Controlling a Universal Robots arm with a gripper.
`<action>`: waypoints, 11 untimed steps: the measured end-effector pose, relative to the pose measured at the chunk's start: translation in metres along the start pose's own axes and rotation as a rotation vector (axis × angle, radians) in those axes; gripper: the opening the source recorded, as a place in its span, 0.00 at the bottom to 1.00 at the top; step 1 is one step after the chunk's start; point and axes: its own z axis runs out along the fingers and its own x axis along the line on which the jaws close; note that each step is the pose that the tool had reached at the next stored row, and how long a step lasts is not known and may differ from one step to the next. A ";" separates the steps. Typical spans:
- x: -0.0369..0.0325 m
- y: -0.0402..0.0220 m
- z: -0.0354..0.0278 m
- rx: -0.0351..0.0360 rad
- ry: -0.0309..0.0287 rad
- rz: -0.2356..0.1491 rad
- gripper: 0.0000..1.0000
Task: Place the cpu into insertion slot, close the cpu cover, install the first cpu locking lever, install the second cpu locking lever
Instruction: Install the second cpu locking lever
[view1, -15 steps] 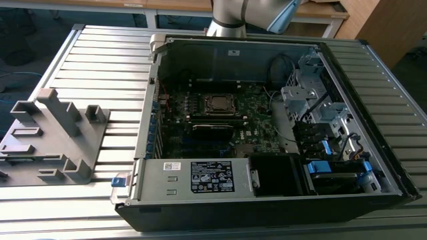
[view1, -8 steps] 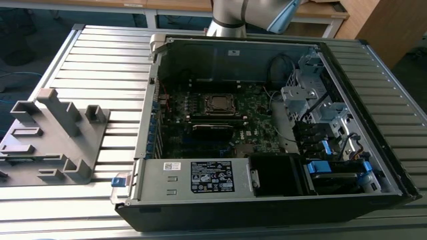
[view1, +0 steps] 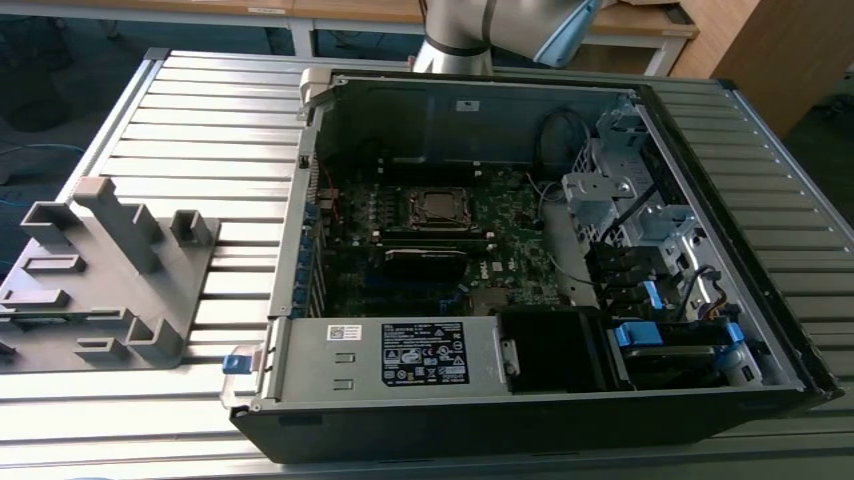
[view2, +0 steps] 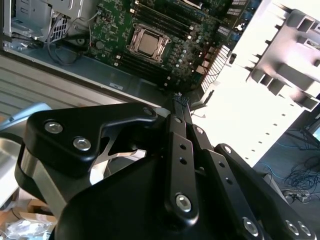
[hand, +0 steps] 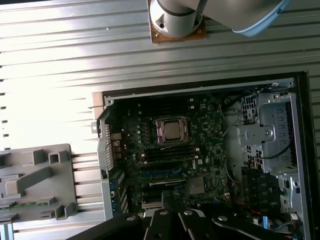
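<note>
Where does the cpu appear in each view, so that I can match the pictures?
Exterior view: cpu in the middle of the green board.
Second wrist view: cpu on the same board.
First wrist view: cpu mid-board.
Shared landmark: the grey rack.

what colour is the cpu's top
Dull silver-tan metal; the cpu shows best in the second wrist view.
</note>
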 end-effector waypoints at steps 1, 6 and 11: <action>0.0000 0.0000 0.0013 0.0014 -0.0006 0.000 0.10; 0.0001 -0.0001 0.0075 0.0079 -0.0026 0.000 0.10; 0.0001 -0.0001 0.0080 0.0081 -0.0026 0.000 0.10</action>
